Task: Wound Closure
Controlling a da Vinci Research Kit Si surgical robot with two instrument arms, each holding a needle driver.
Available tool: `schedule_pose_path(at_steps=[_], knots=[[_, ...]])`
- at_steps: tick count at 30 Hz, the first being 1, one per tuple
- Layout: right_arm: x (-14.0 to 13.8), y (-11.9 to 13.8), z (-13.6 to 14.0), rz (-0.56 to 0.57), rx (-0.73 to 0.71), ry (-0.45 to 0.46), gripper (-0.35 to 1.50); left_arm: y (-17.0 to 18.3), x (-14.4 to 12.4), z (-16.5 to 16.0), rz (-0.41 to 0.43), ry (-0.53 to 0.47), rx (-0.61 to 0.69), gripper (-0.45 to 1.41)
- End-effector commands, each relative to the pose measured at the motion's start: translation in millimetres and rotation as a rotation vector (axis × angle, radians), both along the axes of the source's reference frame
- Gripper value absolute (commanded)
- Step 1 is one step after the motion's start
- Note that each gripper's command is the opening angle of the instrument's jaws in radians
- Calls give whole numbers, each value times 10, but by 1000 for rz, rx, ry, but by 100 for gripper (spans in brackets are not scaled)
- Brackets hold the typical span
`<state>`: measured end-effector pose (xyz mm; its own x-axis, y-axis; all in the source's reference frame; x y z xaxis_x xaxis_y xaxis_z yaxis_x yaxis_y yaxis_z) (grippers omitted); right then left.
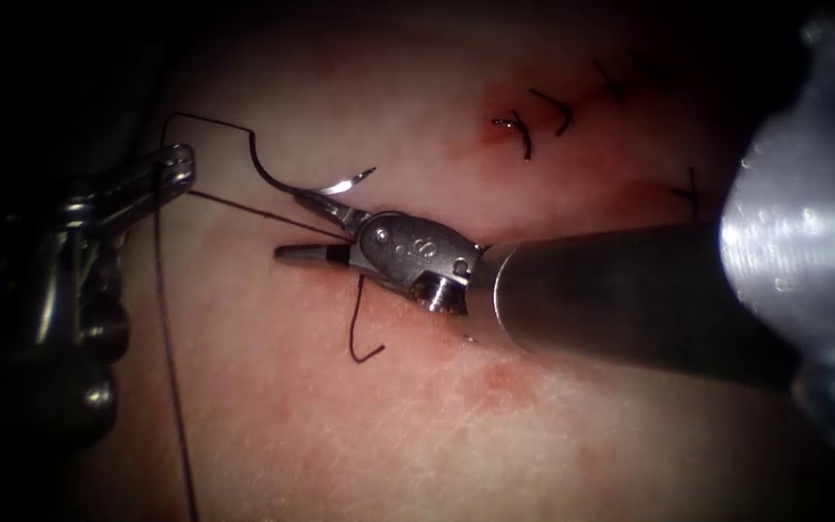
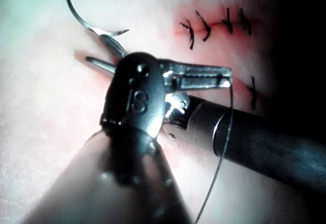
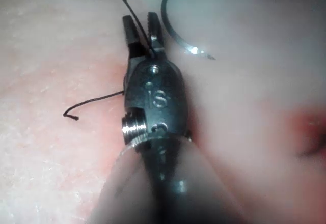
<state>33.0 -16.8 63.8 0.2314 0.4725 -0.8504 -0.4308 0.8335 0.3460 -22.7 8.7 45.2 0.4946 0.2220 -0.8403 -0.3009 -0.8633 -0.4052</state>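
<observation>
right tool body: "S" | left tool body: "S"

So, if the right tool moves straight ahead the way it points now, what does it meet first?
The right tool, jaws open, points left. The taut thread runs between its jaws, so it is likely first. Farther along is the left tool, shut on that thread. The needle lies free just above the line. Depth is unclear.

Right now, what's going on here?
Left tool holds the thread, jaws shut. Right tool has its jaws open around that thread and holds nothing. Neither tool holds the needle, which lies on the tissue beside the right tool's tip, seemingly not in it. Finished stitches sit further right.
</observation>
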Motion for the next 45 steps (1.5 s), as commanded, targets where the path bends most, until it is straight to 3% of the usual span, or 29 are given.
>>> schedule_pose_path(at_steps=[1,9,10,11,12,13,14,17,22,25,26,28,32,34,35,37,38,41,44,45], knots=[[6,-1,5,-2,2,2,-35,-2,-6,6,8,-2,-3,-45],[9,1,5,1,3,1,-35,-7,-7,2,13,-3,-2,-45],[7,0,4,-15,0,21,-21,-8,-4,2,-2,-2,7,-45],[7,0,4,-15,0,21,-21,-8,-4,2,-2,-2,7,-45],[1,0,3,-31,-3,43,49,-9,0,2,12,0,0,-45],[1,0,3,-31,-3,43,49,-9,0,2,12,0,0,-45],[-9,-4,0,-19,-23,81,104,-11,7,3,17,4,-1,-45],[-21,-7,-4,-24,-28,102,111,-14,13,5,7,8,7,-45],[-71,-6,-15,-31,-53,82,115,-37,14,7,56,9,-1,-45],[-120,-1,-21,-16,-79,44,115,-63,-2,-2,-33,-1,61,-45],[-120,-1,-21,-16,-79,44,115,-63,-2,-2,-33,-1,61,-45],[-146,4,-21,0,-96,22,115,-79,-16,-10,-39,-12,81,-45],[-189,11,-20,9,-121,-16,115,-105,-47,-19,30,-33,64,-45],[-218,13,-18,9,-123,-39,115,-119,-63,-16,110,-44,30,-45],[-218,13,-18,9,-123,-39,115,-119,-63,-16,110,-44,30,-45],[-244,16,-15,15,-123,-55,116,-129,-75,-1,228,-57,7,-45],[-244,16,-15,15,-123,-55,116,-129,-75,-1,228,-57,7,-45],[-267,19,-12,39,-128,-77,115,-141,-97,33,347,-66,-25,-45],[-271,19,-12,48,-129,-92,113,-148,-110,56,392,-70,-12,-45],[-271,18,-11,57,-130,-103,113,-154,-120,81,421,-71,-3,-45]])
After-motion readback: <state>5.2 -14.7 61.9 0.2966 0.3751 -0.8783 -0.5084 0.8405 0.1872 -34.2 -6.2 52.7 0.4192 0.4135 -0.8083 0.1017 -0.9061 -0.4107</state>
